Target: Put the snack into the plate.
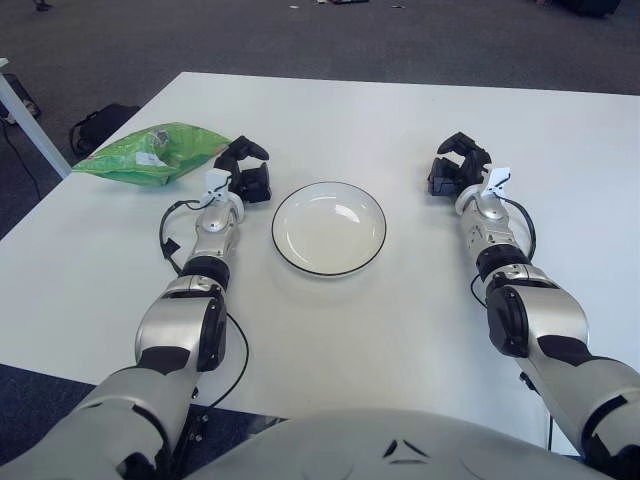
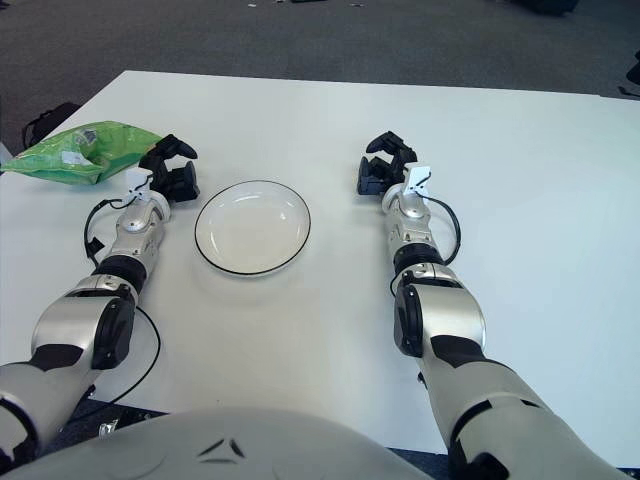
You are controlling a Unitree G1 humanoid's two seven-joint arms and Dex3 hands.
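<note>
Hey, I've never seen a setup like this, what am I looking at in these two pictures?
These are two pictures from a stereo camera on a humanoid robot's head, looking down at its own arms over a white table. Both show the same scene from slightly different spots. The left hand rests beside a green snack bag at the table's left edge, holding nothing. The right hand rests on the table, also holding nothing. Between the arms sits a white plate with a dark rim, nothing on it.
</note>
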